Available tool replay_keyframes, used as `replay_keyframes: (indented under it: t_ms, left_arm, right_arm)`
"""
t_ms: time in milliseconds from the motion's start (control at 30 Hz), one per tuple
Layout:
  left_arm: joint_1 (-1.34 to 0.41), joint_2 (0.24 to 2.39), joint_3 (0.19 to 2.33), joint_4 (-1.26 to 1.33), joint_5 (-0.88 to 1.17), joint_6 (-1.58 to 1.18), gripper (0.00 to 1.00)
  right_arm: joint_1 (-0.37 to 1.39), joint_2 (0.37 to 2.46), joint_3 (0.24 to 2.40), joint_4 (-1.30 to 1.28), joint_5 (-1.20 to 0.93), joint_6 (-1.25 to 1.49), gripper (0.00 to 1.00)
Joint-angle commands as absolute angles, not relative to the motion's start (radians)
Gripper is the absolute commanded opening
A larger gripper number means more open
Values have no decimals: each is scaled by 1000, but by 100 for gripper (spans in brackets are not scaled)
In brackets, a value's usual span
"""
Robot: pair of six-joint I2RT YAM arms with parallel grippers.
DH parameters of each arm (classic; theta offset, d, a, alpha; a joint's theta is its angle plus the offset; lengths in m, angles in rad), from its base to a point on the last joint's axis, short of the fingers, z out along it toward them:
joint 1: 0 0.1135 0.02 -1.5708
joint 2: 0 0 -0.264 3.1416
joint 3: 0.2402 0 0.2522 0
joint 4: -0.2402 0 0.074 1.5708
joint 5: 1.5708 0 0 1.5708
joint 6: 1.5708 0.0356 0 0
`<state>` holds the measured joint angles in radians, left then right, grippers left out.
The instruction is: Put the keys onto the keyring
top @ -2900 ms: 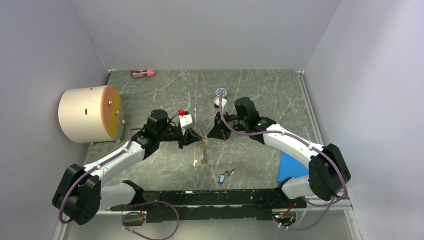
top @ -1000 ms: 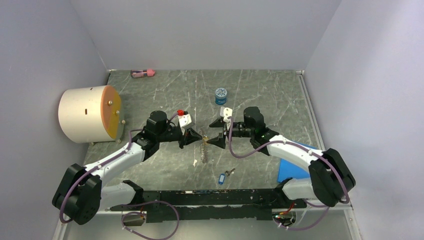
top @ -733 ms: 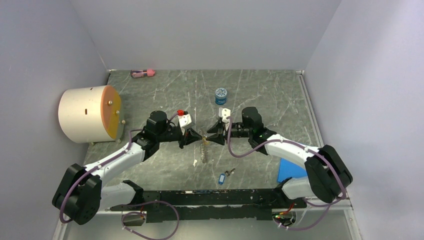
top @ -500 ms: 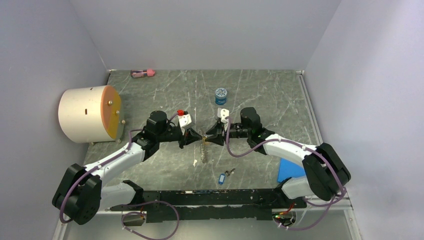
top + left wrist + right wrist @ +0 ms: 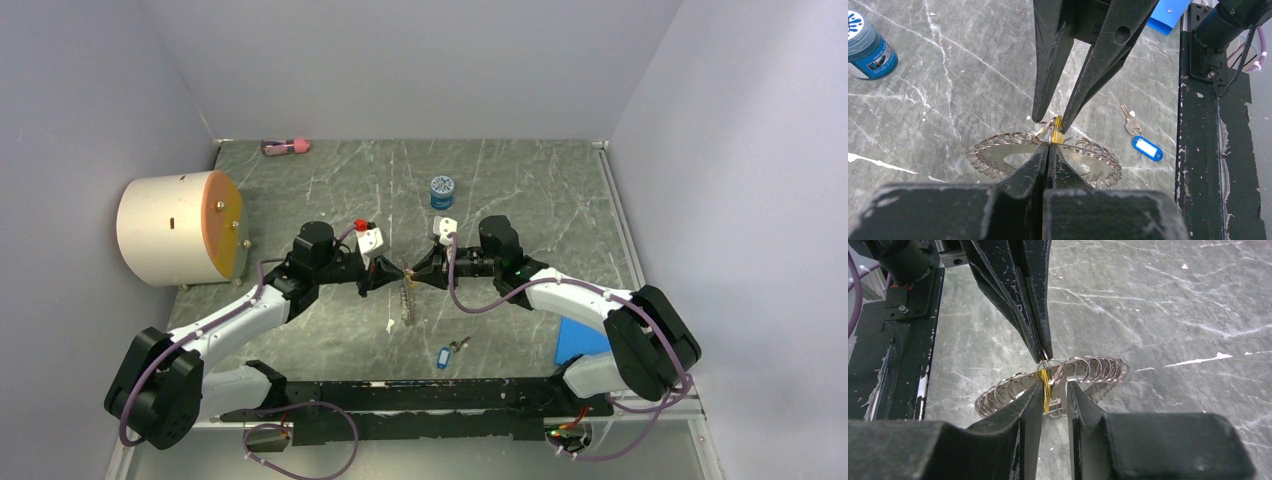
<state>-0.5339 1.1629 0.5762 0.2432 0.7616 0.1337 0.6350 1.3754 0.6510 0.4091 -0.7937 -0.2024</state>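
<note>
The keyring (image 5: 406,300), a coiled silvery loop, hangs upright between the two arms. My left gripper (image 5: 1049,146) is shut on its top edge. The yellow-headed key (image 5: 1046,385) hangs on the keyring (image 5: 1098,371) at that spot. My right gripper (image 5: 1054,388) faces the left one, its jaws narrowed onto this key, with the yellow head against one pad. In the left wrist view the right gripper (image 5: 1053,121) is still part open around the yellow key (image 5: 1058,123) just above the keyring (image 5: 998,150). The blue-tagged key (image 5: 443,356) (image 5: 1146,148) lies loose on the table nearer the arm bases.
A blue jar (image 5: 441,191) (image 5: 868,50) stands behind the grippers. A cream drum with an orange face (image 5: 180,228) fills the left side. A pink item (image 5: 286,146) lies at the back wall. A blue sheet (image 5: 585,335) is by the right arm, a black rail (image 5: 420,395) along the near edge.
My right gripper moved left from the jar side up to the keyring and its jaws narrowed around the yellow key. The left gripper and keyring stayed put.
</note>
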Motion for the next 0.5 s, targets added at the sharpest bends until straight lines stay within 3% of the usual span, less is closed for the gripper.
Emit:
replay_keyframes:
  t_ms: [0, 167, 333, 467]
  left_arm:
    - [-539, 1155, 583, 310, 768, 117, 3]
    - [-539, 1154, 583, 317, 763, 104, 3]
    - [-538, 1158, 586, 321, 746, 71, 3]
    - [-539, 1160, 591, 312, 715, 25, 3]
  right_arm:
    - [640, 1379, 656, 420, -764, -215, 28]
    - [641, 1382, 657, 411, -745, -213, 27]
    - [644, 1392, 673, 387, -747, -212, 0]
    - [646, 1400, 690, 347, -731, -209, 0]
